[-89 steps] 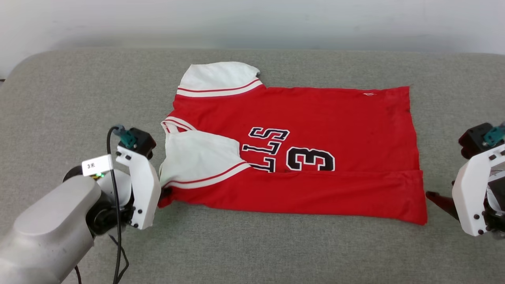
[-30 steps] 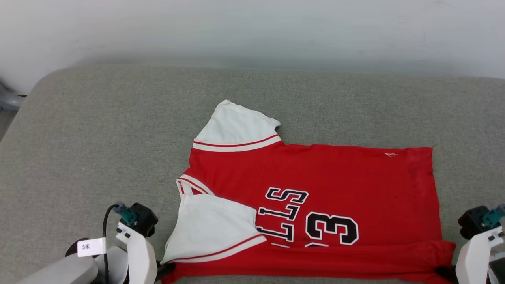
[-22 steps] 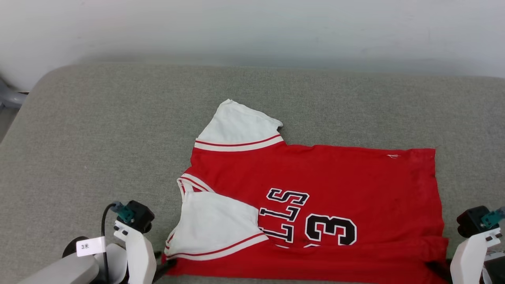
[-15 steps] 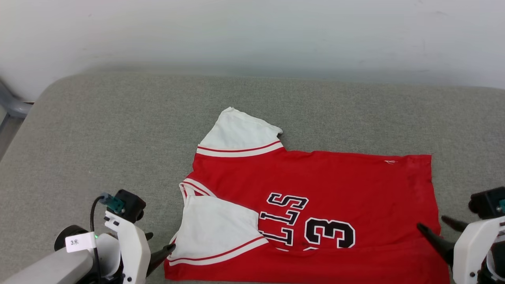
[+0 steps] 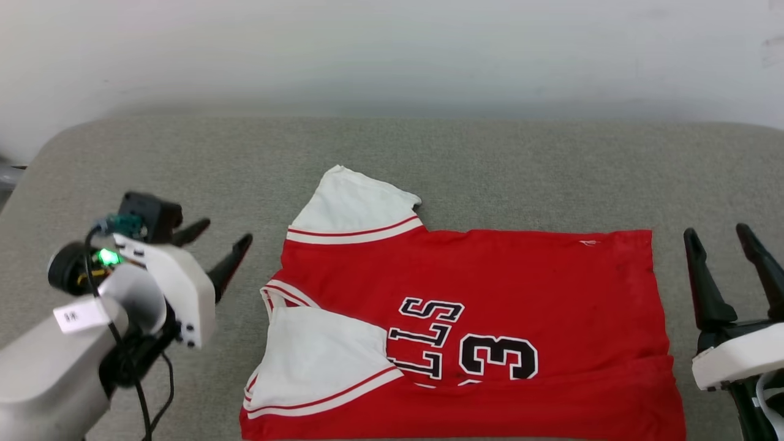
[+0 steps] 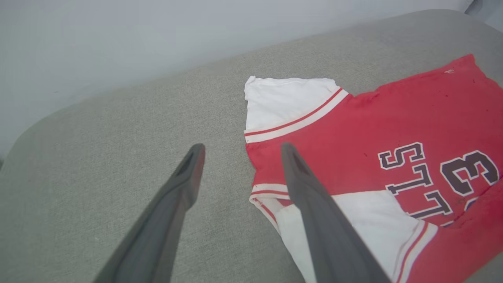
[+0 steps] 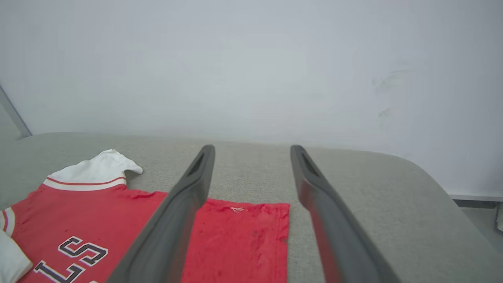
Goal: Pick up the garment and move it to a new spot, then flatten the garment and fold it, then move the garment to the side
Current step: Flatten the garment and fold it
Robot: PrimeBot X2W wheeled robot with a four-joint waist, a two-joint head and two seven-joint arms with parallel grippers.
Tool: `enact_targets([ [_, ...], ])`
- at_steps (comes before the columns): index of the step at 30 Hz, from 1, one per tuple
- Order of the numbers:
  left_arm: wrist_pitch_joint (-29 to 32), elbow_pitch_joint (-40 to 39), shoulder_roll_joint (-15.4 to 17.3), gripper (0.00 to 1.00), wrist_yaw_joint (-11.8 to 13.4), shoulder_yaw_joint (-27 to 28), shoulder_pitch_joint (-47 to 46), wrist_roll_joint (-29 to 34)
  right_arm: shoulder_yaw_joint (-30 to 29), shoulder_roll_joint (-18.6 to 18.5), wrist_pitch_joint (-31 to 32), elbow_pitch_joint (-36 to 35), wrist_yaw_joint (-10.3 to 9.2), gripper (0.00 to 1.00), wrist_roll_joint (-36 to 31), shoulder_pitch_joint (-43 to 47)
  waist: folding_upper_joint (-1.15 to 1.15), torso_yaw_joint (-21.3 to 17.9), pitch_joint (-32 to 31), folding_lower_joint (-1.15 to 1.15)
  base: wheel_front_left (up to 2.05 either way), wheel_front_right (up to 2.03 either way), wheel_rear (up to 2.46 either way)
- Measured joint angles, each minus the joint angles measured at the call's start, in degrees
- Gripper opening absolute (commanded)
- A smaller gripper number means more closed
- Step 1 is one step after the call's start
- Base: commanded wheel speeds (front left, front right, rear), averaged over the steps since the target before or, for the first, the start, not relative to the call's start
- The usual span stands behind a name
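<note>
Item: garment point(image 5: 465, 294), a red jersey lying flat and sideways on the grey cushion point(image 5: 153, 171), collar toward the robot's left. Its near long edge and near white sleeve point(image 5: 318, 355) are turned in over part of the lettering and the far sleeve point(image 5: 352, 202) is spread out, seemingly a first fold laid with the far side yet to match. Left gripper point(image 5: 226, 229) and right gripper point(image 5: 715, 230): both spread wide, holding nothing, standing off the collar end and the hem end, apparently clear so the fold lies undisturbed.
</note>
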Motion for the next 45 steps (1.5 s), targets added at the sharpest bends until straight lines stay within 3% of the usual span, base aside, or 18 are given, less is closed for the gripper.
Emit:
enact_targets([
  [9, 2.97, 8.58, -4.89, 1.00, -4.53, 1.67, -12.44, 0.94, -0.69, 6.75, -7.37, -4.24, 0.00, 1.00, -7.25, -0.51, 0.00, -2.91, 5.38, 0.00, 0.00, 0.00, 0.00],
  [12, 7.47, 11.73, -6.11, 1.00, -7.22, 1.44, -17.37, 0.46, 0.12, 8.11, -8.56, -4.94, 0.00, 1.00, -8.59, -1.45, 0.00, -4.10, 8.10, 0.00, 0.00, 0.00, 0.00],
  [19, 21.06, 18.53, -8.17, 1.00, -10.62, 0.19, -28.65, -1.65, 1.67, 9.55, -10.02, -5.23, 0.00, 1.00, -9.51, -4.11, 0.00, -6.94, 14.82, 0.01, 0.00, 0.00, 0.00],
  [28, 35.60, 23.45, -9.32, 1.00, -12.10, -3.67, -38.51, -1.96, 2.96, 10.05, -11.21, -5.25, 0.00, 1.00, -10.11, -7.61, 0.00, -10.03, 23.01, 0.01, 0.00, 0.00, 0.00],
  [40, 40.25, 25.99, -8.59, 1.00, -12.39, -7.40, -41.88, -1.21, 3.34, 10.53, -12.74, -4.34, 0.00, 1.00, -10.45, -9.72, 0.00, -12.73, 29.04, 0.00, 0.00, 0.00, 0.00],
  [41, 40.27, 25.72, -8.56, 0.45, -12.39, -7.57, -41.84, -1.67, 3.25, 10.51, -12.76, -4.23, 0.00, 1.00, -10.48, -9.76, 0.00, -12.70, 28.96, 0.00, 0.00, 0.00, 0.00],
  [42, 40.27, 25.41, -8.55, 0.00, -12.36, -7.86, -41.74, -1.87, 3.11, 10.47, -12.80, -4.22, 0.00, 1.00, -10.53, -9.85, 0.00, -12.60, 28.83, 0.00, 0.00, 0.00, 0.00],
  [45, 39.25, 24.34, -8.58, 0.00, -12.37, -9.06, -41.22, -1.93, 2.82, 9.94, -12.63, -4.03, 0.00, 1.00, -10.55, -10.34, 0.00, -12.26, 28.12, 0.00, 0.00, 0.00, 0.00],
])
